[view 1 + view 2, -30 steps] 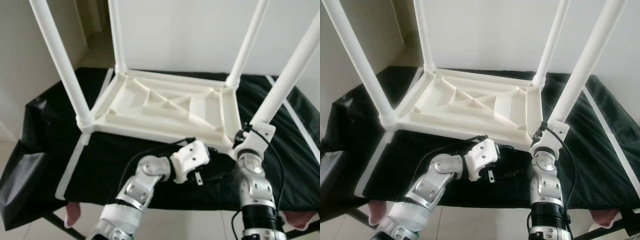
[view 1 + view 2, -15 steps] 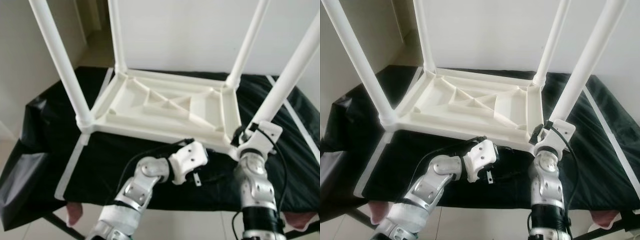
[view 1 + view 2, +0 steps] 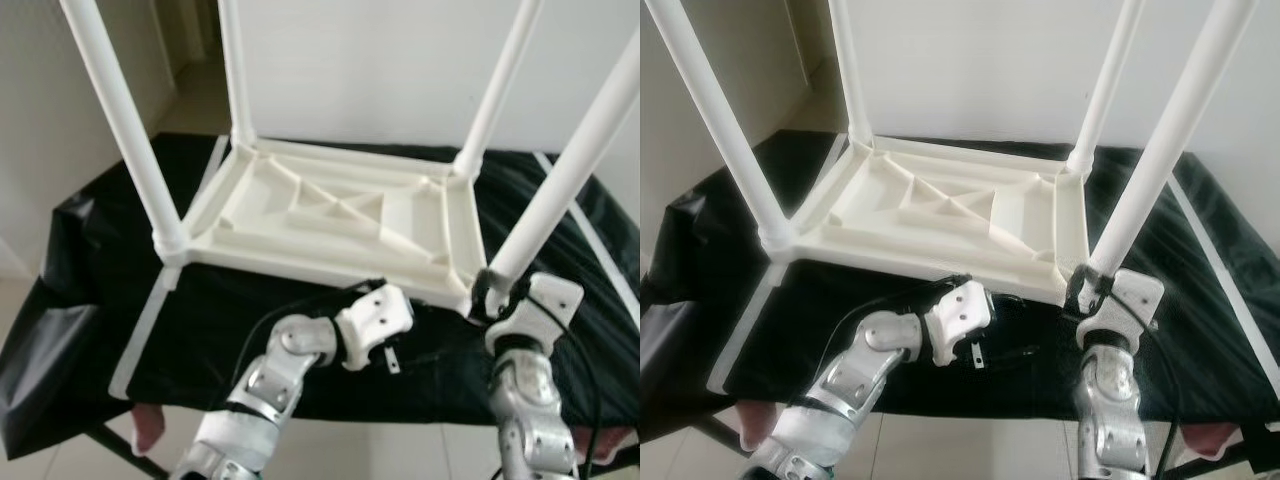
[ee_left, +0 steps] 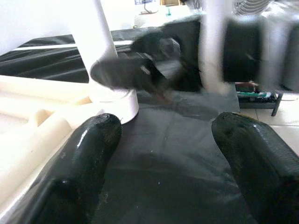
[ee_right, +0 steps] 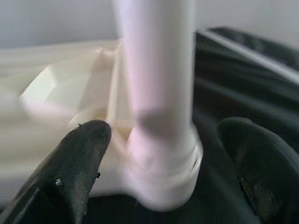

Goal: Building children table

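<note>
The white children's table lies upside down, its ribbed underside (image 3: pixel 330 215) facing up on a black-covered worktop. Four white legs stand in its corners. My right gripper (image 5: pixel 163 140) is open at the base of the near right leg (image 3: pixel 560 180). That leg stands between the fingers (image 5: pixel 79 154) in the right wrist view, with a gap on both sides. My left gripper (image 4: pixel 161 140) is open and empty, low over the black cloth by the tabletop's near edge. It looks towards the same leg's socket (image 4: pixel 114 100).
The black cloth (image 3: pixel 90 260) hangs over the worktop's edges, crossed by white strips (image 3: pixel 140 340). A white wall stands close behind. Pale floor and a doorway lie to the left. Two pink pieces (image 3: pixel 148 428) stick out under the front edge.
My right wrist has drawn back from the near right leg, to the right, and the leg now stands free of it. The left arm has hardly moved.
</note>
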`<state>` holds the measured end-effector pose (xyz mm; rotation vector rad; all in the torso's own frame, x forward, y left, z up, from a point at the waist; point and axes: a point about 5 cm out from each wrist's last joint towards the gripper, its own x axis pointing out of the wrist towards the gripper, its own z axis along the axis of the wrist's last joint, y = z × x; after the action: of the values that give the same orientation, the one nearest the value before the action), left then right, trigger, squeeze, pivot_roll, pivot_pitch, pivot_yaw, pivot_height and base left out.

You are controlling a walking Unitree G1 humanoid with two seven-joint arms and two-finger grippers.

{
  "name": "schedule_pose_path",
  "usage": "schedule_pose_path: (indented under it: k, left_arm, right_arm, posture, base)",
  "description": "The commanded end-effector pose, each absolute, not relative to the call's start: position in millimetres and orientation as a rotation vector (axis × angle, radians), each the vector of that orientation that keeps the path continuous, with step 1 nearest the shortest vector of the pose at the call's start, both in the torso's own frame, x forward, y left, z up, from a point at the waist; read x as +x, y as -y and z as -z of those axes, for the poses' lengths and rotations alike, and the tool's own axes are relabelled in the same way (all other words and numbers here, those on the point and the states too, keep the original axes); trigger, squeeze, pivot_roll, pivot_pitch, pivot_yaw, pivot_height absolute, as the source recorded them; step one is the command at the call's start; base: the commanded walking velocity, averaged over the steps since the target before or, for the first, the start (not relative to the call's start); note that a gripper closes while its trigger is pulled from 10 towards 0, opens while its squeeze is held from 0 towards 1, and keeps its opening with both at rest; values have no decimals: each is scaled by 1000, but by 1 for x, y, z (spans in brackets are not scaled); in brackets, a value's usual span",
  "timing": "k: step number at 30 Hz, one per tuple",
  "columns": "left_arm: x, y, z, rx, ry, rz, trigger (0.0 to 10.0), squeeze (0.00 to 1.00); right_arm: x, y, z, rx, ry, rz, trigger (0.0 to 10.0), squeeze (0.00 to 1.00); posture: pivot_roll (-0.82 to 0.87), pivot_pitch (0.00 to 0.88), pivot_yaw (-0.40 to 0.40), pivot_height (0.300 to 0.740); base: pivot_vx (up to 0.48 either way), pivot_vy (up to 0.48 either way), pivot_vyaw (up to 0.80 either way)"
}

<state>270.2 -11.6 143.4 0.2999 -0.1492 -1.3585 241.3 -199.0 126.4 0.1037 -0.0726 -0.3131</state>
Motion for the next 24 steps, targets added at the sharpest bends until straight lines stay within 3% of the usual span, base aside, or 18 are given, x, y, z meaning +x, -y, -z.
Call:
schedule_pose_path:
  k: [1, 16, 24]
  left_arm:
    - [274, 9, -146, 304, 169, 1254, 10000, 0]
    - [310, -14, -150, 533, 161, 1172, 10000, 0]
    - [348, -26, -160, 654, 89, 986, 10000, 0]
  right_arm:
    - [237, 196, -129, 111, 86, 278, 10000, 0]
    - [237, 200, -119, 89, 38, 239, 10000, 0]
    - [235, 217, -118, 59, 30, 325, 10000, 0]
  posture:
    - [-52, 0, -25, 740]
    - [-55, 0, -21, 740]
    - [-59, 0, -22, 740]
  base:
    - [0, 0, 0]
    - [0, 0, 0]
    - [0, 0, 0]
